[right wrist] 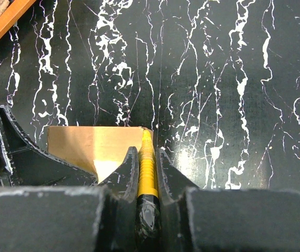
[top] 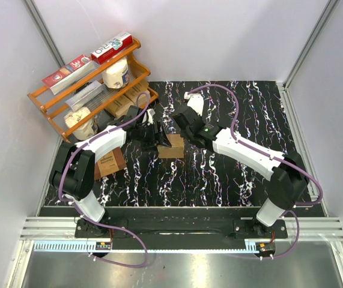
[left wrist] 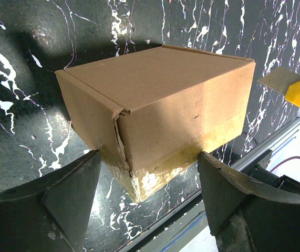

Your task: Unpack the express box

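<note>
Two arms meet over the express box [top: 171, 146], which sits flat on the desk [top: 231, 186] a little left of centre. It is near the darker labelled box [top: 108, 162] and well short of the wooden rack [top: 93, 90] in the far left corner. Your left arm [top: 102, 143] has its jaws spread wide, one on each side of the box and pressing on its walls. Your right arm [top: 243, 150] has its jaws pinching a yellow knife [right wrist: 147, 157] along its handle. In the left wrist view the blade [left wrist: 278, 80] hangs just beside the box's far corner. In the right wrist view the tip lines up with that corner, but you cannot tell whether it touches the cardboard. The step in hand looks like slitting the tape, so keep the box steady. Keep the left jaws on the walls, low enough to leave the top free. Press only enough to keep the box from sliding, since thin cardboard like this will likely buckle. Glossy tape [left wrist: 165, 165] shows along the lower edge of the near wall, and a flap edge runs down the left corner. Work out which seam really holds the flaps before you cut. Keep the blade shallow, draw it along the seam away from the left jaws, and let the grip take the drag.
</note>
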Available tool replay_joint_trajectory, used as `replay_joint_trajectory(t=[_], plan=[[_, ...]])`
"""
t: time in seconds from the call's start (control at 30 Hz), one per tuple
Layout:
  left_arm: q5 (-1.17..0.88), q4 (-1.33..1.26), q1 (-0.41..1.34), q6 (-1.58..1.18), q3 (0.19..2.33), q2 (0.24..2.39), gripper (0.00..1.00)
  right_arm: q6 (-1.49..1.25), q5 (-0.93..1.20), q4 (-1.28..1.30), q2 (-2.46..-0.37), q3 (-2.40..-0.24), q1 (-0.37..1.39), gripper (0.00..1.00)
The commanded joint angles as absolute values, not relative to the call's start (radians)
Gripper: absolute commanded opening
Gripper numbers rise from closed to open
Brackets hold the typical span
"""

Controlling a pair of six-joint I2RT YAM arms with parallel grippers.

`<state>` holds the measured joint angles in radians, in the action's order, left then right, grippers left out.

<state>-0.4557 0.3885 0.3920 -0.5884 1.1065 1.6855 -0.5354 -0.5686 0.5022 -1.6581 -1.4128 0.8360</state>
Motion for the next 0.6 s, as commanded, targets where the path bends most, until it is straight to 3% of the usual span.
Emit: replay_joint_trajectory(t=[0.0, 0.57], plan=[[-0.342, 0.431, 0.39, -0.575, 1.101, 1.733, 0.76, -0.526, -0.623, 0.48, -1.621, -1.433, 0.842, 0.0], [-0.344, 0.431, 0.39, -0.574, 1.095, 1.732, 0.75, -0.535, -0.574, 0.465, -1.641, -1.43, 0.842, 0.0]])
